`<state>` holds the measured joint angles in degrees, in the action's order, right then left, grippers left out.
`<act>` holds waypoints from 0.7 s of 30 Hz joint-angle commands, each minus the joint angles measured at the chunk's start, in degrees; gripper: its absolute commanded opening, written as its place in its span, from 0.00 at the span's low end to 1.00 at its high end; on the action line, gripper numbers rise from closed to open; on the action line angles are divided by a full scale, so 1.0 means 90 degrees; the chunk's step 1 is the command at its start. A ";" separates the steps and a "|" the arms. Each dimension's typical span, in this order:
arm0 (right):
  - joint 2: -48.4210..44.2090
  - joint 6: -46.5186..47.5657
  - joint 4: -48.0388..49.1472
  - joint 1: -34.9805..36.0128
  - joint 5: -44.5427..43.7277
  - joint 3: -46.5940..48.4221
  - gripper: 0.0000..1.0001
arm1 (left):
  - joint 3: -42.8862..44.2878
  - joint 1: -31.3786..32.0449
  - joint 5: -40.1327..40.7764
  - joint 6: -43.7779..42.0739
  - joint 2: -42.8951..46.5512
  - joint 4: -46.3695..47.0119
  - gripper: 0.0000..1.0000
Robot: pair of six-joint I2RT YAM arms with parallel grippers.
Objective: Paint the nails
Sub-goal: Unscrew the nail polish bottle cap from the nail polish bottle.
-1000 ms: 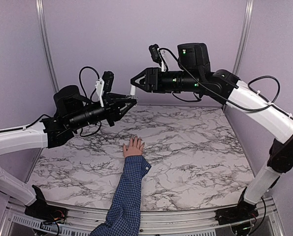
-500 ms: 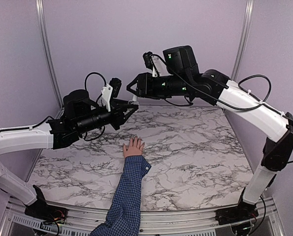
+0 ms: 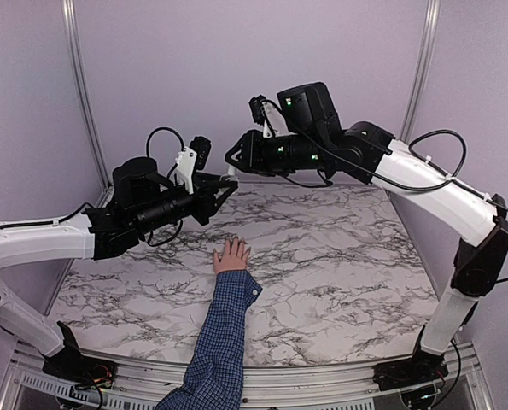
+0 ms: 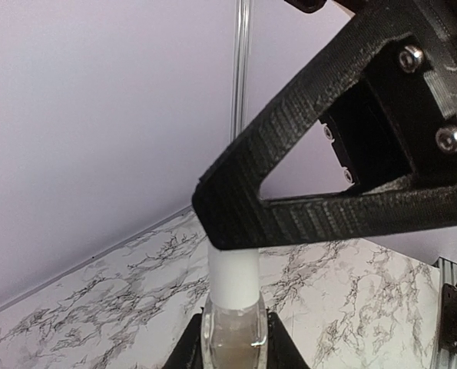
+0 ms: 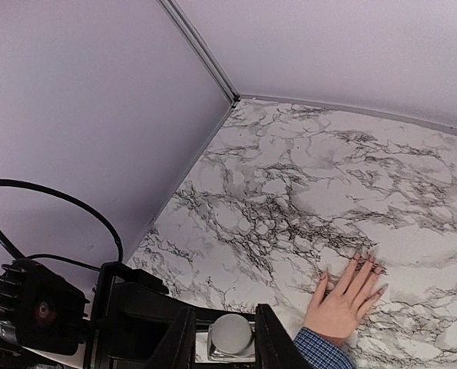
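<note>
A small light-skinned hand [image 3: 232, 257] lies flat on the marble table [image 3: 339, 256], fingers spread, in a blue checked sleeve [image 3: 224, 333]. Its nails [image 5: 370, 266] are long and point to the far wall. Above and behind the hand, my left gripper [image 4: 233, 329] is shut on a clear nail polish bottle [image 4: 232, 342] with a white cap [image 4: 234, 277]. My right gripper [image 5: 223, 321] meets it from the right. Its fingers [image 5: 178, 338] stand close on either side of the cap [image 5: 232, 333]. Whether they press on the cap does not show.
Lilac walls close the table in at the back and both sides, with metal posts [image 3: 76, 77] in the corners. The left gripper's black body [image 5: 128, 307] and a cable loop [image 5: 51, 200] fill the lower left of the right wrist view.
My right gripper has come down and left onto the bottle's cap, and its fingers have narrowed. The left arm came down slightly with the bottle, then held still. The hand has not moved.
</note>
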<state>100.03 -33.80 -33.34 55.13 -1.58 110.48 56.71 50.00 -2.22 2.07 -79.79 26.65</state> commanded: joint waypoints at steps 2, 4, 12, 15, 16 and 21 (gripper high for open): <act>0.0058 -0.0083 -0.0014 0.0065 -0.0032 0.0199 0.17 | 0.0173 0.0042 0.0002 -0.0082 -0.0007 0.0017 0.00; 0.0048 -0.0047 0.0010 0.0065 -0.0029 0.0187 0.12 | 0.0183 0.0043 -0.0083 -0.0083 0.0010 0.0014 0.00; -0.0069 0.0400 0.0331 0.0055 0.0365 0.0132 0.00 | 0.0154 0.0023 -0.0771 0.0001 0.0216 0.0031 0.00; -0.0224 0.0752 0.0616 0.0055 0.0684 -0.0012 0.00 | 0.0154 -0.0010 -0.1376 0.0049 0.0310 0.0064 0.00; -0.0284 0.0907 0.0721 0.0054 0.0801 -0.0055 0.00 | 0.0154 -0.0027 -0.1641 0.0075 0.0346 0.0102 0.00; -0.0690 0.1547 0.1312 -0.0059 0.1659 -0.0455 0.00 | 0.0217 -0.0149 -0.3009 0.0098 0.0488 0.0238 0.00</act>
<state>96.99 -25.17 -30.89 54.85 4.43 108.18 56.73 48.03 -12.67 3.46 -77.45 26.37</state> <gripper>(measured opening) 0.111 0.215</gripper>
